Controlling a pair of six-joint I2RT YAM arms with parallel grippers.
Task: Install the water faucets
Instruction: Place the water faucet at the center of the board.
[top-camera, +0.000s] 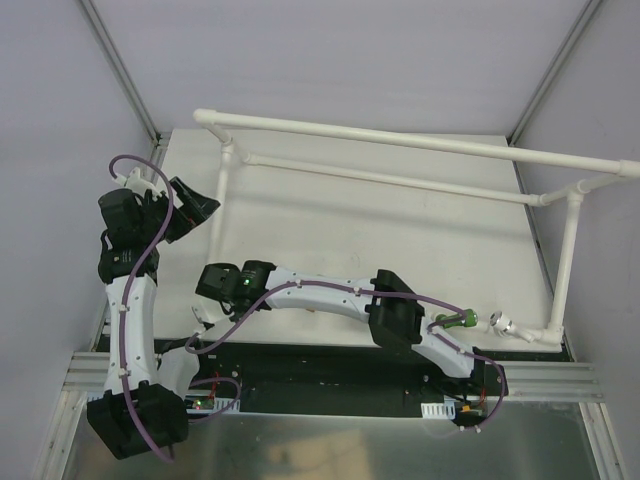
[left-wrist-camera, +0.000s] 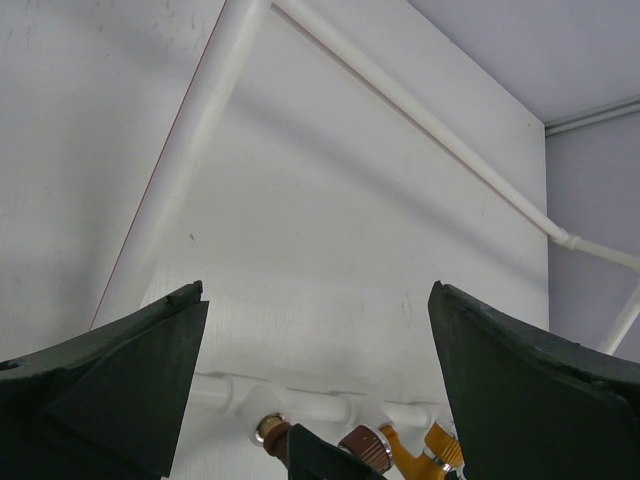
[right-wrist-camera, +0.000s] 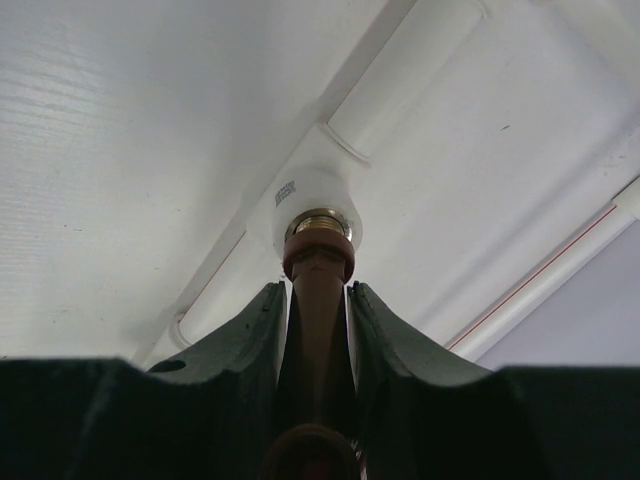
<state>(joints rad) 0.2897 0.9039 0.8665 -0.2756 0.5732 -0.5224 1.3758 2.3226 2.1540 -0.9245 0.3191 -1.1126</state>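
Brown faucet (right-wrist-camera: 318, 290) at white socket (right-wrist-camera: 300, 192) rim

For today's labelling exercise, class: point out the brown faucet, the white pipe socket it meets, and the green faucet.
brown faucet (right-wrist-camera: 318, 300), right wrist view, on its stem below the collar.
white pipe socket (right-wrist-camera: 300, 190), right wrist view, on its rounded outer wall.
green faucet (top-camera: 457, 320), top external view, on its green body.

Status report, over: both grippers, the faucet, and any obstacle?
Left gripper open, empty. Right gripper shut on brown faucet, its end at the mouth of the white fitting. No obstacle seen there.
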